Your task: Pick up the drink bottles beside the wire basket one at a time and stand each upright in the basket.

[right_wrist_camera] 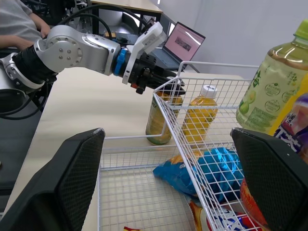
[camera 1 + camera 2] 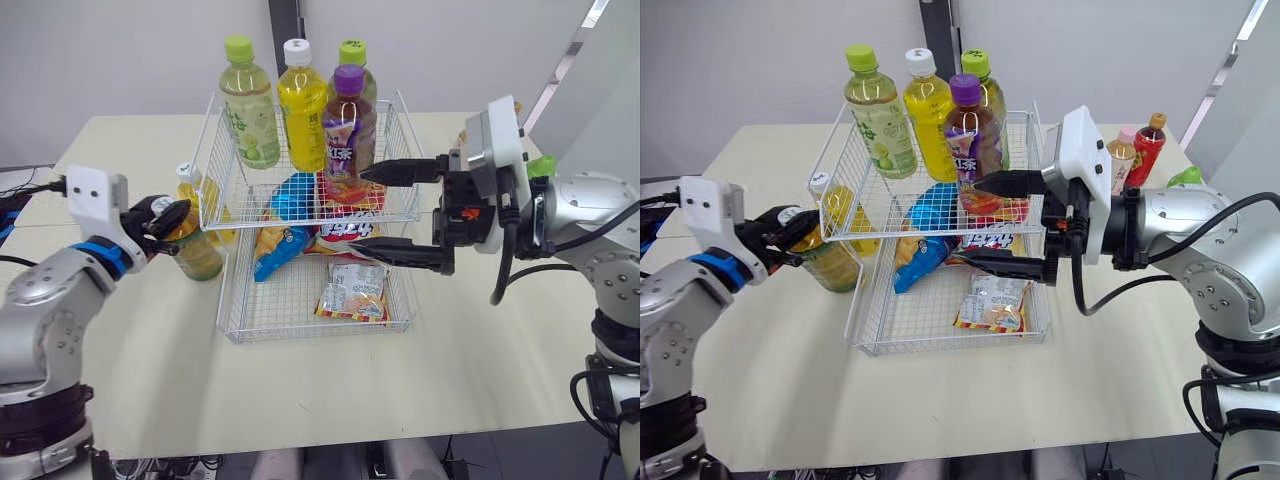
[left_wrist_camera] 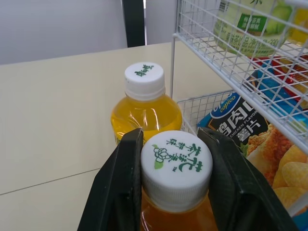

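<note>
**Left gripper clamped on a tea bottle's cap beside the basket; right gripper spread wide**

At the middle left of the head view, the left gripper (image 2: 175,228) has its two black fingers (image 3: 126,185) pressed against either side of the white cap (image 3: 176,166) of an amber tea bottle (image 2: 198,258). The bottle stands upright on the cream table (image 2: 450,350), just beside the left wall of the white wire basket (image 2: 232,325). A second orange-yellow drink bottle (image 3: 146,108), also white-capped, stands upright just behind it, close to the same wall.

The right gripper (image 2: 358,210) reaches in from the right of the frame, its fingers (image 1: 67,178) spread far apart, grasping nothing, at the front edge of the basket's upper tier.

That tier holds four upright bottles: a pale green bottle (image 2: 248,115), a yellow bottle (image 2: 302,105), a green-capped bottle (image 2: 353,55) at the back, and a purple-capped bottle (image 2: 348,130) in front. The lower tier holds a blue snack bag (image 2: 295,195) and a flat packet (image 2: 355,290).

At the table's far right corner stand a red bottle (image 2: 1148,145) and a smaller bottle (image 2: 1122,158).
</note>
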Controlling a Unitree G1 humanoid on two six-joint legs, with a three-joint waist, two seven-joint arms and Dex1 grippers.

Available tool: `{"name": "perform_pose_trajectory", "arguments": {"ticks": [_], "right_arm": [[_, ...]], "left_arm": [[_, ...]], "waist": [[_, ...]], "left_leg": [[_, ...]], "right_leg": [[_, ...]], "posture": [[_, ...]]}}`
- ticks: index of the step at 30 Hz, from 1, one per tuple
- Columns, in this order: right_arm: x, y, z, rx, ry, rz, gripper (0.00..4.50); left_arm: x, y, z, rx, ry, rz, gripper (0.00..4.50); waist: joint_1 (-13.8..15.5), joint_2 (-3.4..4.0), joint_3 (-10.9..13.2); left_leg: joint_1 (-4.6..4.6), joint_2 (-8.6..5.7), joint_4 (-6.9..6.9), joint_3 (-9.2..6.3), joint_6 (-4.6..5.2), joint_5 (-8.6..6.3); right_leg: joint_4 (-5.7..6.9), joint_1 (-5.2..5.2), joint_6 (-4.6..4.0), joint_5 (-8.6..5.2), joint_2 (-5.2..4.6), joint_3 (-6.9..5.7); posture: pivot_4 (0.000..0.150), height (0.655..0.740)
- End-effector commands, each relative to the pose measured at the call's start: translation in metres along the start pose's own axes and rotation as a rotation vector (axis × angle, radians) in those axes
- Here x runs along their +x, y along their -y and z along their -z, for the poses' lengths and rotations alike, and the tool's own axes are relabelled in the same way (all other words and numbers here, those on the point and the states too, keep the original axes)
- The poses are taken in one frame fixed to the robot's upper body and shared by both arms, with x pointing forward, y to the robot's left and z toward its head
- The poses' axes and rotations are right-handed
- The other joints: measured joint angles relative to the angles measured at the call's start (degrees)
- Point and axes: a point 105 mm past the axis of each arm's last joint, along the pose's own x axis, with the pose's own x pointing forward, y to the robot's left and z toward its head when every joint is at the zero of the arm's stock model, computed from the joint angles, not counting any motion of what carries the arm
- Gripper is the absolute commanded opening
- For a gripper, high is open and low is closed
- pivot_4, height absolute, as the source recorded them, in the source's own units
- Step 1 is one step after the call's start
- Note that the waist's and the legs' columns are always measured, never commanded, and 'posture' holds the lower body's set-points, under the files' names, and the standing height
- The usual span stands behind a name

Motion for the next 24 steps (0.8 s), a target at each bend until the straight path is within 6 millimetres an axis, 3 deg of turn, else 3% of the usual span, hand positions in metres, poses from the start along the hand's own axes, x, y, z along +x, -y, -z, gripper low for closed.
{"name": "perform_pose_trajectory", "arguments": {"ticks": [1, 7, 15, 20, 24], "right_arm": [[-0.001, 0.001, -0.01, -0.054, 0.027, 0.009, 4.5], [0.001, 0.004, -0.014, -0.053, 0.068, 0.008, 4.5], [0.002, 0.008, -0.022, -0.083, 0.092, 0.03, 4.5], [0.0, 0.014, -0.018, -0.094, 0.07, 0.069, 4.5], [0.0, 0.018, -0.015, -0.097, 0.056, 0.094, 4.5]], "left_arm": [[-0.019, -0.003, -0.056, 0.078, 0.13, 0.035, 1.37], [-0.038, -0.017, -0.117, 0.064, 0.193, 0.122, 1.37], [-0.054, -0.013, -0.198, 0.039, 0.303, 0.278, 1.37], [-0.043, 0.024, -0.244, 0.023, 0.34, 0.496, 1.37], [-0.025, 0.05, -0.252, 0.048, 0.294, 0.609, 1.37]], "waist": [[0.0, 0.0, 0.0], [-0.1, 0.0, 0.0], [-0.1, -0.02, 0.1], [0.1, -0.08, 0.1], [-0.2, -0.01, 0.1]], "left_leg": [[0.0, 0.0, 0.0, -0.01, 0.0, 0.0], [0.0, 0.02, 0.0, 0.01, 0.0, 0.0], [-0.06, 0.04, -0.05, -0.08, 0.0, 0.0], [-0.27, 0.0, 0.03, -0.3, 0.0, 0.0], [-0.33, -0.04, 0.04, -0.34, -0.01, 0.01]], "right_leg": [[-0.02, 0.0, 0.0, 0.0, 0.01, -0.01], [-0.06, 0.0, 0.01, -0.01, 0.16, -0.01], [-0.12, -0.02, 0.02, -0.02, 0.28, -0.04], [-0.18, -0.03, 0.16, -0.09, 0.33, -0.18], [-0.18, -0.05, 0.2, -0.1, 0.32, -0.18]], "posture": [[0.15, 0.74], [0.15, 0.74], [0.15, 0.74], [0.15, 0.74], [0.15, 0.74]]}}
